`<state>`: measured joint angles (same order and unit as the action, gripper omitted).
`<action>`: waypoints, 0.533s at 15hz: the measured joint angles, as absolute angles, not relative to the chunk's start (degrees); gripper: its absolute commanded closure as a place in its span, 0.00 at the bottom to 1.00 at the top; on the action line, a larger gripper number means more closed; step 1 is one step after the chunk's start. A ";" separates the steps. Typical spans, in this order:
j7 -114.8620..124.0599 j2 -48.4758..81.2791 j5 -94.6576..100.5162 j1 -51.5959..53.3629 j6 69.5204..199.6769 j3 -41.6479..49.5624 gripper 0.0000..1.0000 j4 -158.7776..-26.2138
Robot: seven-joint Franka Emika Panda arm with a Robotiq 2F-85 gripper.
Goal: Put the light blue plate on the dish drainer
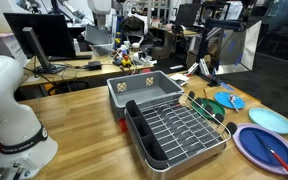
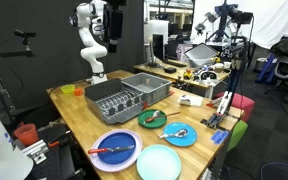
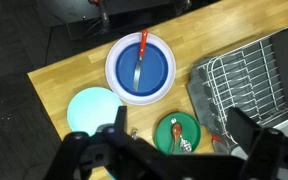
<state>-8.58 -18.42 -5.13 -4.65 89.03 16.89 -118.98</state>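
The light blue plate [image 3: 89, 108] lies flat on the wooden table, left of my gripper in the wrist view. It also shows in both exterior views [image 1: 271, 120] [image 2: 159, 162]. The dish drainer [image 3: 252, 82] is a silver wire rack on a black base, seen in both exterior views [image 1: 176, 130] [image 2: 112, 98]. My gripper [image 3: 182, 135] is open and empty, high above the table, with a green plate showing between its fingers.
A purple-blue plate with a red utensil [image 3: 141, 68] [image 2: 116, 148] lies beside the light blue plate. A green plate with spoons [image 3: 177, 133] and a small blue plate [image 2: 180, 134] lie near the drainer. A grey bin [image 1: 144, 90] stands next to the drainer.
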 measured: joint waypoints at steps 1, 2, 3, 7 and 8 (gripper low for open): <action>-8.58 -18.42 -5.13 -4.65 89.03 16.91 0.00 -118.98; -8.57 -18.42 -5.13 -4.65 89.03 16.91 0.00 -118.98; -8.57 -18.42 -5.13 -4.65 89.04 16.91 0.00 -118.98; -7.52 -17.54 -5.47 -4.86 89.73 16.63 0.00 -119.37; -7.17 -16.63 -5.52 -4.94 90.56 16.63 0.00 -119.75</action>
<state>-7.17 -16.63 -5.52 -4.94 90.56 16.63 -119.75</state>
